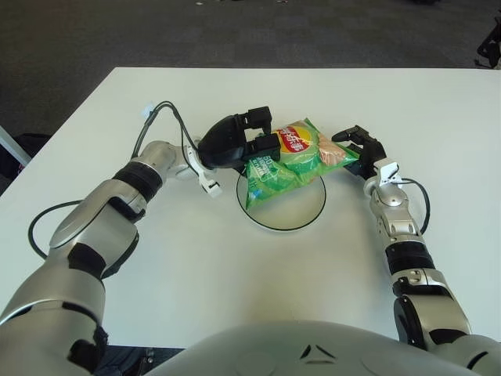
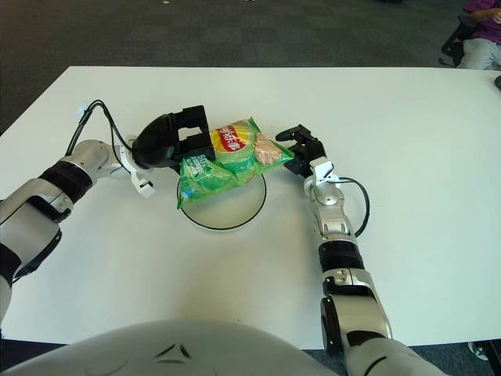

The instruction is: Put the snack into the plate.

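Observation:
A green snack bag (image 1: pixel 293 157) with a red and yellow label is held tilted over the far part of a white plate with a dark rim (image 1: pixel 282 229). My left hand (image 1: pixel 262 135) grips the bag's left end, with its dark fingers on either side of the upper left corner. My right hand (image 1: pixel 352 149) is beside the bag's right end, with one finger under it. The bag's lower left corner hangs down over the plate; I cannot tell whether it touches. The bag also shows in the right eye view (image 2: pixel 227 157), above the plate rim (image 2: pixel 223 228).
The plate stands near the middle of a white table (image 1: pixel 235 298). A black cable (image 1: pixel 160 113) loops above my left wrist. Dark floor lies beyond the far edge, and a seated person (image 2: pixel 481 39) shows at the far right.

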You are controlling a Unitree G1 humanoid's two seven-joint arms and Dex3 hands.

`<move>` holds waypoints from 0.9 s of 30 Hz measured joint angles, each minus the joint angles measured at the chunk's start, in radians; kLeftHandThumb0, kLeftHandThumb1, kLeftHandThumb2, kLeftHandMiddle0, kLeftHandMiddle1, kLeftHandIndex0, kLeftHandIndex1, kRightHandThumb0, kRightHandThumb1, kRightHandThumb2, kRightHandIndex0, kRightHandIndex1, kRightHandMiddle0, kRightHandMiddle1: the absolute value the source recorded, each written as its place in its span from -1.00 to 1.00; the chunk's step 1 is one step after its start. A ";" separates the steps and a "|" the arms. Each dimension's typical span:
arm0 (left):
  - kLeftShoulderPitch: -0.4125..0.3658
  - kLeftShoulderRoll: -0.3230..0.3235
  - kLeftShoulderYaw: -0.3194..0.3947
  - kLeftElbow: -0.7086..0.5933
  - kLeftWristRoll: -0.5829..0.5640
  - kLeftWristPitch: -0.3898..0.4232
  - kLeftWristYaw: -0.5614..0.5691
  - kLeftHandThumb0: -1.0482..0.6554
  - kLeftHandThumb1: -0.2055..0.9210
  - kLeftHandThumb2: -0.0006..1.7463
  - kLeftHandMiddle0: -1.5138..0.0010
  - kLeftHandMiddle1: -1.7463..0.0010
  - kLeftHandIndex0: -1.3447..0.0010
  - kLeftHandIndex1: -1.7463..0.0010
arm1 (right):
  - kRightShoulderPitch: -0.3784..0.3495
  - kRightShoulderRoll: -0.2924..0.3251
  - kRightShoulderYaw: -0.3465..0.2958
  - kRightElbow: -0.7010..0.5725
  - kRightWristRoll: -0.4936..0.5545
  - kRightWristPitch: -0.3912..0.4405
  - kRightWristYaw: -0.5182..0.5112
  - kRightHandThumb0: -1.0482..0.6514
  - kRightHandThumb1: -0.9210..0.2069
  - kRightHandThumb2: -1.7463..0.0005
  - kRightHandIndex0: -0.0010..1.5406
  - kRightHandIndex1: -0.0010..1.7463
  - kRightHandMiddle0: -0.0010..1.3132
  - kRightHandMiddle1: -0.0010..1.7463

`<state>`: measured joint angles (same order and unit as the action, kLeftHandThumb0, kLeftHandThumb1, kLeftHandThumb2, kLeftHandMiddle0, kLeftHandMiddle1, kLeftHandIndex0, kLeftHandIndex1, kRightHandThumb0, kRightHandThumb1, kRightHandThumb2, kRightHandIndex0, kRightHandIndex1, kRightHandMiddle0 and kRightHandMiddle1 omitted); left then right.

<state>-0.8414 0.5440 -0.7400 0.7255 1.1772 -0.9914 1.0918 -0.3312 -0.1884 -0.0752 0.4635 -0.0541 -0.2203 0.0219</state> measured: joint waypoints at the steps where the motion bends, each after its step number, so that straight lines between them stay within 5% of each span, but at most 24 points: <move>1: 0.006 0.007 0.003 -0.006 -0.003 0.000 -0.016 0.25 0.96 -0.63 0.38 -0.64 0.48 -0.66 | 0.000 0.000 0.000 0.000 0.000 0.000 0.000 0.22 -1.00 0.82 -0.10 0.45 -0.30 0.43; 3: 0.019 0.022 0.010 -0.019 -0.013 0.000 -0.053 0.44 0.98 -0.64 0.41 -0.67 0.57 -0.28 | 0.000 -0.001 0.000 0.000 0.000 0.000 0.000 0.22 -1.00 0.82 -0.10 0.45 -0.30 0.43; 5: 0.026 0.035 0.017 -0.031 -0.022 0.000 -0.091 0.24 0.95 -0.79 0.44 -0.09 0.58 0.22 | 0.000 -0.002 0.000 0.000 -0.001 0.000 0.000 0.22 -1.00 0.82 -0.10 0.45 -0.30 0.43; 8: 0.027 0.057 0.027 -0.055 -0.030 -0.005 -0.154 0.16 0.98 -0.92 0.48 0.59 0.57 0.67 | 0.000 -0.005 0.000 0.000 -0.001 0.000 0.000 0.22 -1.00 0.82 -0.10 0.45 -0.31 0.43; 10: 0.027 0.067 0.036 -0.061 -0.043 -0.016 -0.194 0.14 0.98 -0.96 0.57 0.79 0.61 0.80 | 0.000 -0.007 0.000 0.000 -0.001 0.000 0.000 0.22 -1.00 0.82 -0.10 0.45 -0.31 0.43; 17: 0.027 0.079 0.056 -0.058 -0.131 -0.096 -0.353 -0.18 0.98 -0.99 0.83 0.98 0.69 0.96 | 0.000 -0.010 0.003 0.000 -0.001 -0.001 0.000 0.22 -1.00 0.82 -0.10 0.45 -0.31 0.43; 27: 0.025 0.091 0.086 -0.024 -0.180 -0.197 -0.456 -0.42 1.00 -0.95 0.89 1.00 0.72 0.99 | -0.001 -0.011 0.005 0.000 -0.001 -0.001 0.000 0.22 -1.00 0.81 -0.11 0.45 -0.32 0.44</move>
<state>-0.8165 0.6349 -0.6539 0.7014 0.9975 -1.1887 0.6361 -0.3317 -0.1998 -0.0698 0.4634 -0.0556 -0.2211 0.0221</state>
